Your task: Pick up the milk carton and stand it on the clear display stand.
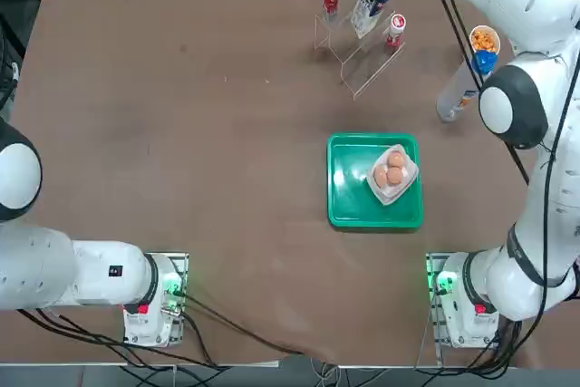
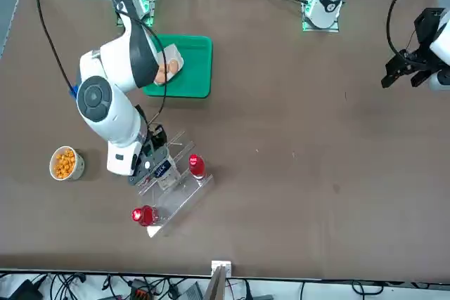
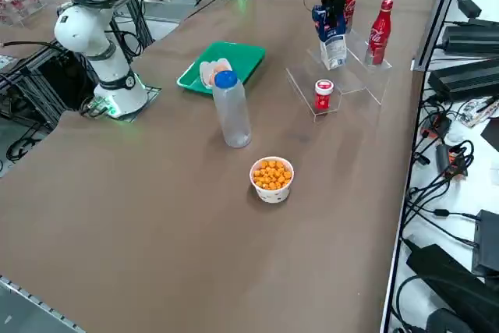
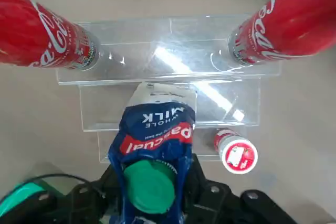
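Milk carton [image 4: 157,135] first: it is over at the far side, right of the table's middle, gripped between the closed fingers of the right hand [image 3: 334,12]. It hangs roughly upright, green cap toward the hand and pale base downward, over the clear display stand [image 1: 358,61]; whether the base touches a tier, I cannot tell.

From the near side of the table [image 1: 208,160], a green tray [image 1: 349,188] lies right of centre, with a white dish [image 1: 388,195] of brown eggs [image 1: 395,175] in its right half. Farther away and to the right, a translucent bottle with a blue cap [image 3: 234,118] stands upright. Just past it is a white cup [image 3: 271,193] filled with small orange pieces.

Beyond the tray comes the display stand, set at an angle. A small red-and-white jar [image 4: 237,151] is on its nearest, lowest tier, toward the right. At the far, highest tier, two red soda bottles [image 4: 44,32] stand apart, one toward each end.
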